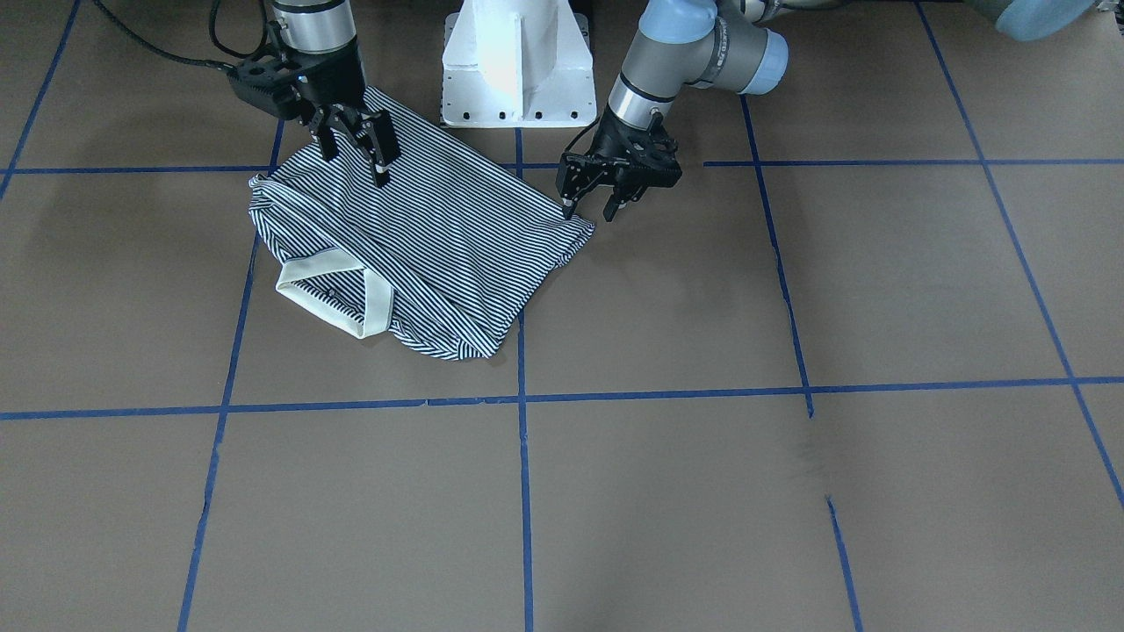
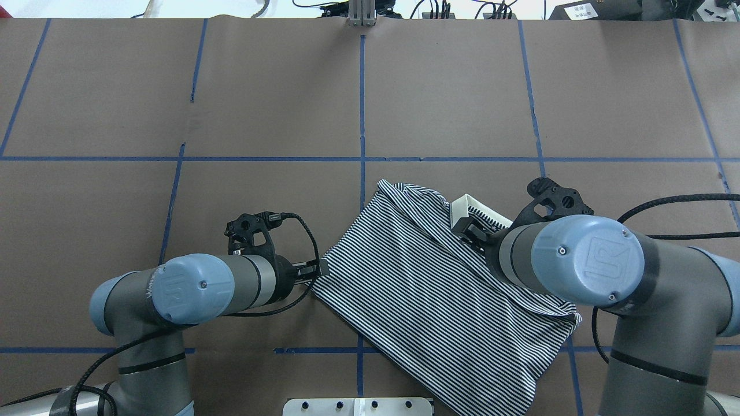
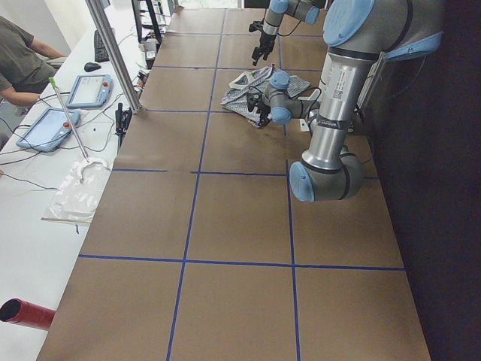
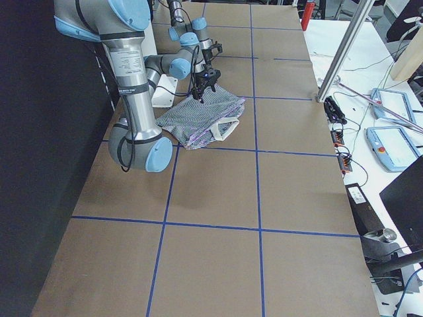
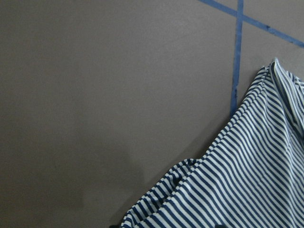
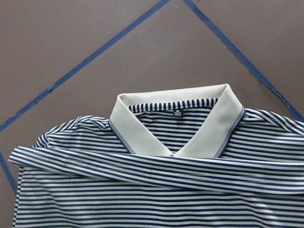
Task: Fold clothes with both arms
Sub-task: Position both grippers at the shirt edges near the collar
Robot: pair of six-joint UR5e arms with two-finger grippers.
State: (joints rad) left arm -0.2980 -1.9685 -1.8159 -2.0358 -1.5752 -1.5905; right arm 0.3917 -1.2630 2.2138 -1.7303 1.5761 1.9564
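**1. Workpiece.** The polo shirt [image 1: 439, 246], in thin navy-and-white stripes, lies folded into a compact, roughly rectangular packet on the table [image 1: 790, 491]. It sits on the robot's right half, just in front of the white pedestal base [image 1: 516, 61]. One corner reaches the centre tape line [image 1: 524, 456]. The cream collar [image 1: 378, 303] stands open at the edge farthest from the robot. In the right wrist view a size label [image 6: 177, 113] shows inside the collar. A folded striped band crosses the shirt directly below the collar's V.

**2. Right gripper.** The right gripper [image 1: 356, 158] points down over the part of the shirt nearest the collar. Its jaws are spread apart and nothing is between them. The pictures do not settle whether the fingertips touch the fabric.

**3. Left gripper.** The left gripper [image 1: 588, 209] is at the shirt's corner on the robot's left. Its jaws are parted and hold nothing. One fingertip is just beside the fabric edge, the other over bare table.

**4. Arms.** The right arm [image 2: 587, 260] reaches over the shirt. The left arm [image 2: 191, 289] lies low beside it.

**5. Surroundings.** The table is brown and marked with a blue tape grid. A person [image 3: 19, 60] sits at a white bench alongside.
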